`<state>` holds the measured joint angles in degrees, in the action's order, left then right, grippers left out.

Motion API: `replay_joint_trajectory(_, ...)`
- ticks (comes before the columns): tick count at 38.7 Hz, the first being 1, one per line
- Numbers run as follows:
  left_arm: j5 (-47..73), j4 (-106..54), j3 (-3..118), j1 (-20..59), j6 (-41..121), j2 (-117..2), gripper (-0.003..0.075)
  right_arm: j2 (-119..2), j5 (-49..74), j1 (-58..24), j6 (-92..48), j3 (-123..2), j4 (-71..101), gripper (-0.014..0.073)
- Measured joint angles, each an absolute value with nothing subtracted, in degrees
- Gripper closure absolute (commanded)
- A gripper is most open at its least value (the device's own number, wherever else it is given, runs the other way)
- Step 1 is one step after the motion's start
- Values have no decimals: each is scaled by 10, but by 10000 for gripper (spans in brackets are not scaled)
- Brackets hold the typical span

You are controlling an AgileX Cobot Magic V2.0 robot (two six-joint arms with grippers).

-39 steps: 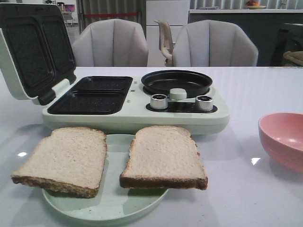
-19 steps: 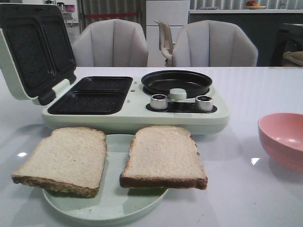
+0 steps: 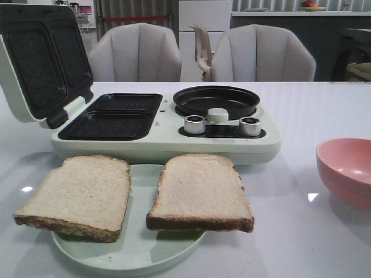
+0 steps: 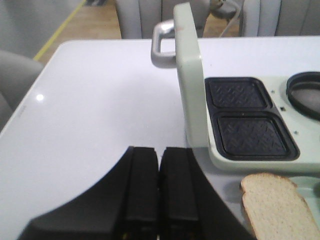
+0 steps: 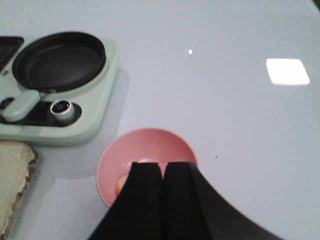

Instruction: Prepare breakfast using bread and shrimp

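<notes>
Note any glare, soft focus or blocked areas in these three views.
Front view: small glare spots on the glossy white table. Right wrist view: bright rectangular reflection on the table; closed black right gripper blocks part of the pink round bowl. Left wrist view: closed left gripper looms soft-focused.

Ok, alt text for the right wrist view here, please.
The closed right gripper hangs above a pink bowl on a white table; something small and orange peeks out inside the bowl. Nearby sits a pale green breakfast maker with a round black pan, and one bread slice's edge.
</notes>
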<state>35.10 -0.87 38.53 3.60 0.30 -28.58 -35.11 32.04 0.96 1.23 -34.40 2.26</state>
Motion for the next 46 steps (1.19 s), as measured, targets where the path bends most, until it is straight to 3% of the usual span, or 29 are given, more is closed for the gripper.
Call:
replay_joint_trajectory(7, 356, -11, 385, 36, 3, -339, 619, -438, 332, 10, 12, -344, 23, 554)
replay_joint_trajectory(10, 356, -11, 385, 36, 3, -356, 590, -464, 334, 10, 12, -344, 23, 505)
replay_joint_trajectory(12, 356, -9, 385, 36, 3, -366, 528, -477, 334, 10, 12, -344, 23, 427)
replay_joint_trajectory(17, 356, 3, 385, 36, 3, -389, 251, -502, 334, 10, 12, -344, 23, 222)
replay_joint_trajectory(21, 356, 11, 385, 36, 4, -403, 130, -508, 334, 10, 12, -344, 23, 118)
replay_joint_trajectory(29, 358, 12, 385, 69, 63, -446, 169, -511, 334, 10, 12, -344, 23, 110)
replay_joint_trajectory(35, 361, 19, 381, 179, 129, -506, 233, -511, 334, 10, 12, -344, 23, 110)
replay_joint_trajectory(46, 349, 195, 312, 382, 145, -578, 235, -511, 334, 10, 12, -344, 23, 110)
